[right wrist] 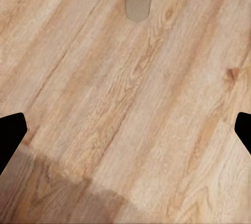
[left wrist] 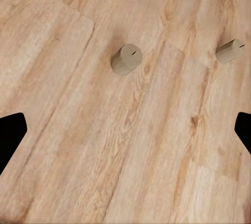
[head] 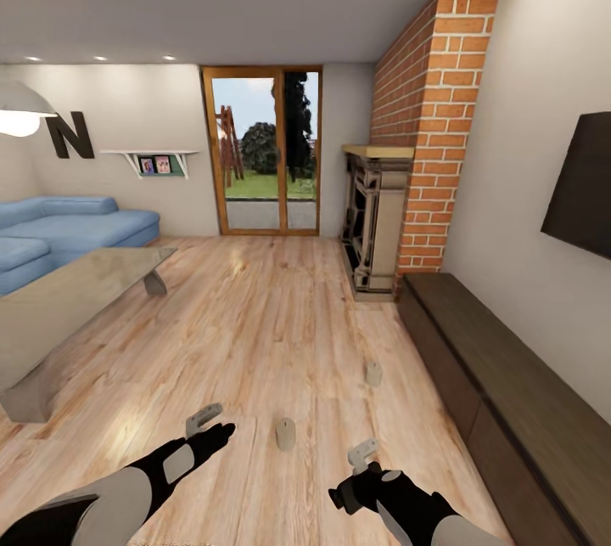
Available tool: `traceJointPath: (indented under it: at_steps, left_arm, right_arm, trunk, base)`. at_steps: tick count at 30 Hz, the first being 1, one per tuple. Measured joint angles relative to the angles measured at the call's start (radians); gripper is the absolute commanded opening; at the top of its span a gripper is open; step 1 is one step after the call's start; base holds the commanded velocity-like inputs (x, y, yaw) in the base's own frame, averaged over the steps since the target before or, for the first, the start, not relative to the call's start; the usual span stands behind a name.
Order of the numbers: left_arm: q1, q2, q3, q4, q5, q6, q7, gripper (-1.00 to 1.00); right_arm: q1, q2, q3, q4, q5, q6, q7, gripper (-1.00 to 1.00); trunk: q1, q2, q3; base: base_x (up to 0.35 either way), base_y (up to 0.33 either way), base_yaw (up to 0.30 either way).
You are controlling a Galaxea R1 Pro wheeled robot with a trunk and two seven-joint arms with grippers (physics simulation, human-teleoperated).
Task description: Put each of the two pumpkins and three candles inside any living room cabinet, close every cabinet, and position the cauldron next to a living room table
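Note:
Two beige candles stand upright on the wooden floor, one (head: 285, 434) between my two grippers and one (head: 373, 374) farther ahead, near the cabinet. The left wrist view has both, the near candle (left wrist: 126, 59) and the far candle (left wrist: 230, 50). A candle (right wrist: 138, 2) also stands ahead in the right wrist view. My left gripper (head: 204, 420) (left wrist: 125, 135) is open and empty above the floor. So is my right gripper (head: 363, 454) (right wrist: 125, 132). The long dark brown cabinet (head: 509, 393) runs along the right wall, its doors shut. The low glossy table (head: 76, 300) is at the left. The pumpkins and the cauldron are out of view.
A blue sofa (head: 59, 232) sits behind the table. A brick chimney with a fireplace (head: 378, 219) stands past the cabinet's far end, beside a glass door (head: 263, 151). A dark screen (head: 585, 185) hangs above the cabinet. Bare wooden floor stretches ahead.

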Motion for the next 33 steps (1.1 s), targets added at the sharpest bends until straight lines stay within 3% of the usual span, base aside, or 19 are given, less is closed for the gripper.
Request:
traceJointPath:
  at_steps: [15,25,33]
  left_arm:
    - [0.000,0.000,-0.004,0.007,0.015,-0.010,0.000,1.00]
    - [0.000,0.001,-0.002,0.008,0.017,-0.010,0.000,1.00]
    - [0.000,0.001,-0.002,0.008,0.017,-0.010,0.001,1.00]
  right_arm:
    - [0.000,0.002,0.005,0.001,0.000,0.000,0.000,1.00]
    - [0.000,0.004,0.006,0.002,0.001,0.000,-0.001,1.00]
    - [0.000,0.001,0.005,0.001,0.001,0.000,-0.001,1.00]
  trunk:
    - [-0.004,0.007,0.007]
    - [-0.005,0.007,0.008]
    - [-0.005,0.007,0.008]
  base:
    - [0.006,0.000,0.272]
    - [0.296,0.001,0.277]
    - [0.335,0.079,0.087]
